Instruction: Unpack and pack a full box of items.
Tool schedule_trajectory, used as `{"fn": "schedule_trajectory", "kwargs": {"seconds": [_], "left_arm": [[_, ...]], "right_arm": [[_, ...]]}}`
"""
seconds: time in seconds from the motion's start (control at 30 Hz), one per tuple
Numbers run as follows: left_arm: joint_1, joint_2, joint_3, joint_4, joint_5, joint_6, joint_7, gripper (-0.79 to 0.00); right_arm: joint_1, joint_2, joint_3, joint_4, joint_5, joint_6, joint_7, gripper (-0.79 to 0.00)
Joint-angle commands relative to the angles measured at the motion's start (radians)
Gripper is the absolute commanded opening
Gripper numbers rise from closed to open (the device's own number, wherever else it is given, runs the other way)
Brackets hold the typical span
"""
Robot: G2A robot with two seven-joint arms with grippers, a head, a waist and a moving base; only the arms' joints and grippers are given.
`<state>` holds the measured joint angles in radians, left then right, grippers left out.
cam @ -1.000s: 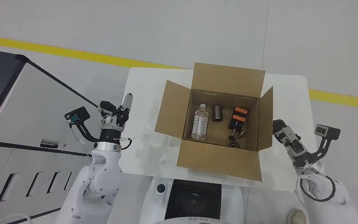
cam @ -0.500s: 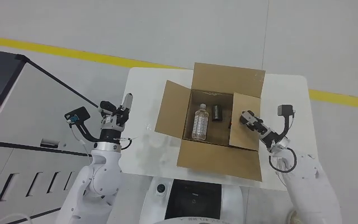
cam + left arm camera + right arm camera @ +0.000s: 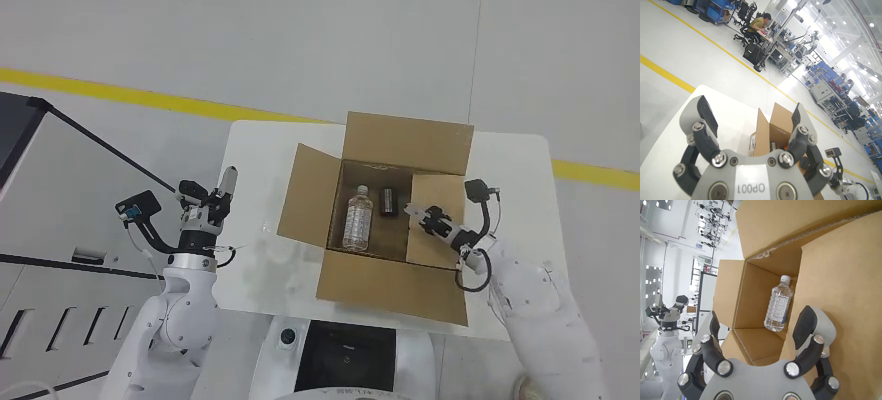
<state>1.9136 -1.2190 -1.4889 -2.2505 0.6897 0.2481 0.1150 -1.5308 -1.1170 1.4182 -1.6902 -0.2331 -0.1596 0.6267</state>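
bottle (image 3: pixel 358 218) lies flat in left half of box (image 3: pixel 390 285), cap toward far wall, long axis near-to-far | box mid-table (image 3: pixel 260 150), right flap (image 3: pixel 440 195) tipped inward | right gripper (image 3: pixel 415 214) spread, over that flap | left gripper (image 3: pixel 749 103) spread, raised well left of box

Bright overhead light covered the white rounded table (image 3: pixel 262 170) — shadows were faint, the open brown cardboard box (image 3: pixel 395 285) dimmer inside. Ceiling lamps (image 3: pixel 844 22) glared in the left wrist view.

Open cardboard box (image 3: pixel 390 285) holds a lying bottle (image 3: pixel 358 218).
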Motion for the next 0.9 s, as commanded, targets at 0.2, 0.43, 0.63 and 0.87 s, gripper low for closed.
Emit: {"fn": "schedule_trajectory", "kwargs": {"seconds": [0.2, 0.43, 0.63, 0.87], "left_arm": [[0.000, 0.000, 0.000, 0.000, 0.000, 0.000, 0.000, 0.000], [-0.009, -0.002, -0.008, 0.007, -0.009, 0.010, -0.009, 0.000], [0.008, -0.011, -0.080, -0.008, -0.178, 0.080, -0.052, 0.000], [-0.006, -0.015, -0.161, 0.006, -0.272, 0.121, -0.071, 0.000]], "right_arm": [[0.009, -0.001, 0.009, -0.043, 0.091, -0.040, -0.001, 0.000], [-0.066, 0.005, 0.159, -0.105, 0.497, -0.317, 0.009, 0.000], [-0.122, 0.013, 0.312, -0.048, 0.931, -0.464, 0.110, 0.000], [-0.116, 0.016, 0.359, 0.015, 1.045, -0.468, 0.195, 0.000]]}}
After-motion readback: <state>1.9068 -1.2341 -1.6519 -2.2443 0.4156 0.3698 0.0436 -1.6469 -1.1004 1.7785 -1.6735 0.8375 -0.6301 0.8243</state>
